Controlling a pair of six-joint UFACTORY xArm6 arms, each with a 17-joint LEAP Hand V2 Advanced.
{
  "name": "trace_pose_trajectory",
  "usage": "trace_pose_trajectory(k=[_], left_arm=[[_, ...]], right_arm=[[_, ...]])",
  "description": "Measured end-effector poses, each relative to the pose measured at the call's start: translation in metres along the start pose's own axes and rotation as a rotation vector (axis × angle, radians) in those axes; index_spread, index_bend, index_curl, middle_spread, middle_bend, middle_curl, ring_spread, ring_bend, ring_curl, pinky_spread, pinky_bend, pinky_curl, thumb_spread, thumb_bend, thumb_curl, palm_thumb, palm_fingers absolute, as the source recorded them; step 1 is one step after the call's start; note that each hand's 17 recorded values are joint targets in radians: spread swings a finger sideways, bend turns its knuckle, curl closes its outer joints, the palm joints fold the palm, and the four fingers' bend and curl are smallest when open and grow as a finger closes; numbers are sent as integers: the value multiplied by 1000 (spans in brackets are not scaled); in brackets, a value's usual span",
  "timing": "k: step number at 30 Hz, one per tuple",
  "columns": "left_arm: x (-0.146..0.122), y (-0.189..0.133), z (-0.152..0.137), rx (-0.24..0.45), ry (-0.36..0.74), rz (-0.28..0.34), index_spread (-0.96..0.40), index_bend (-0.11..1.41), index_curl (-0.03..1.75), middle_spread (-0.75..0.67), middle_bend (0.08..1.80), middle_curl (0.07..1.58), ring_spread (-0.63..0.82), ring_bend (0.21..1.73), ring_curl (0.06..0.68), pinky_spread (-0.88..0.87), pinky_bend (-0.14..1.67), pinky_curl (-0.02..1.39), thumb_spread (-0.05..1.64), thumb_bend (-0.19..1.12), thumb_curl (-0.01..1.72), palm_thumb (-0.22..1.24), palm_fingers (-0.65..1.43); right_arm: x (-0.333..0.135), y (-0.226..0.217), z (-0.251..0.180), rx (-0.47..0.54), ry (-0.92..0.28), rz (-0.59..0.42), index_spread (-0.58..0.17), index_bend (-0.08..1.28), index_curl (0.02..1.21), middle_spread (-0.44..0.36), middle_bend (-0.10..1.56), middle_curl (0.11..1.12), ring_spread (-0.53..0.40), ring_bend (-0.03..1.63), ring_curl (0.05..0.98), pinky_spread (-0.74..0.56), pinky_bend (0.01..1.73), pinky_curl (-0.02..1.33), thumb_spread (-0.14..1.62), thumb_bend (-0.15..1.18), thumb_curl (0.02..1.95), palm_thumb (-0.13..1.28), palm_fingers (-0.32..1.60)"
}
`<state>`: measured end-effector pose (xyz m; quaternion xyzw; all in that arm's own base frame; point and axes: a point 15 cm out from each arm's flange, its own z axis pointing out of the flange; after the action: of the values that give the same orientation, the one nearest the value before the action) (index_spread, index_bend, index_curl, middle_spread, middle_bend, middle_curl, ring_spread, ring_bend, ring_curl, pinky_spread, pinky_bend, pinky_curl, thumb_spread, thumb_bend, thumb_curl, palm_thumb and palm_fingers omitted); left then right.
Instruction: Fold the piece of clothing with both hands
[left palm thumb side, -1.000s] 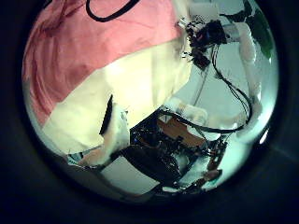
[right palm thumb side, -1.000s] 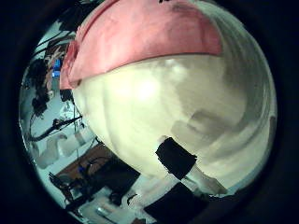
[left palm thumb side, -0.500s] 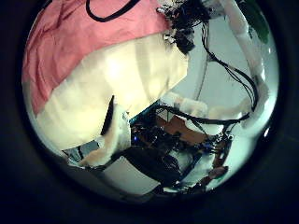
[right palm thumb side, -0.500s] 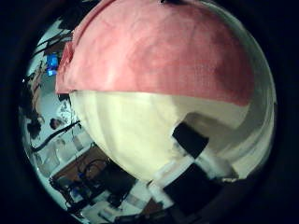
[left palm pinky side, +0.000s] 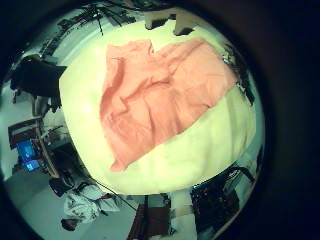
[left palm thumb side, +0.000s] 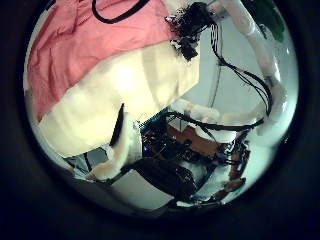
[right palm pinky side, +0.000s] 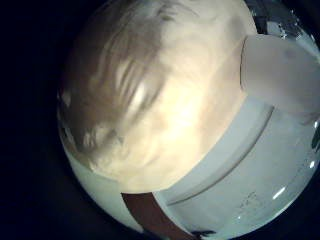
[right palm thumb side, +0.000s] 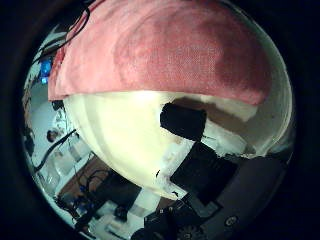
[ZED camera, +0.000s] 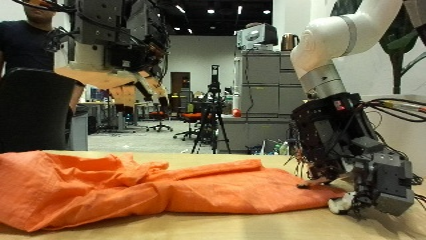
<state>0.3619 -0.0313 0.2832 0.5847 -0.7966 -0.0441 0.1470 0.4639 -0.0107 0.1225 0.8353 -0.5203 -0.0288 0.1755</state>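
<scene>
An orange piece of clothing (ZED camera: 160, 190) lies crumpled and spread on the light table (ZED camera: 253, 230). My right hand (ZED camera: 340, 165) is low at the cloth's edge, its fingers pointing down beside the hem and not closed on it. The right thumb side palm view shows the cloth (right palm thumb side: 170, 50) close, with one fingertip (right palm thumb side: 185, 122) over the bare table just off the hem. My left hand (ZED camera: 123, 72) hangs high above the cloth's other end, fingers spread and empty. The left little finger side palm view shows the whole cloth (left palm pinky side: 160, 100) from above. The left thumb side palm view shows the right hand (left palm thumb side: 190, 30) at the cloth (left palm thumb side: 90, 45).
Bare table (left palm pinky side: 190, 165) surrounds the cloth on the side nearer my right hand. Lab stands, a tripod and a grey cabinet (ZED camera: 266, 100) stand beyond the table's far edge.
My right hand has come down closer to the cloth's edge, and the cloth fills more of its thumb side view. The left hand has hardly moved.
</scene>
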Motion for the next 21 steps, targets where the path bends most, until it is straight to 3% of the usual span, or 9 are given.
trace_pose_trajectory(k=[4,9,21], left_arm=[[-1,0,-1,2,-1,-3,131,164,302,462,180,252,630,342,234,582,195,298,1205,-16,370,469,-37],[-2,1,-2,-1,0,-4,131,162,300,459,180,253,631,347,235,582,195,299,1204,-17,369,470,-38],[-7,14,-5,5,7,-13,131,163,297,455,181,255,631,349,233,583,194,300,1200,-17,365,467,-37]], right_arm=[[-5,36,10,-51,-20,7,-361,686,596,-173,933,613,-293,967,517,-472,778,471,926,-17,442,963,1372],[-6,80,16,-68,-34,16,-337,861,695,-162,1083,681,-275,1109,581,-436,983,584,934,-7,457,998,1292],[29,135,4,-19,-45,63,-281,1034,812,-157,1258,779,-242,1308,681,-341,1167,751,985,51,566,1197,1111]])
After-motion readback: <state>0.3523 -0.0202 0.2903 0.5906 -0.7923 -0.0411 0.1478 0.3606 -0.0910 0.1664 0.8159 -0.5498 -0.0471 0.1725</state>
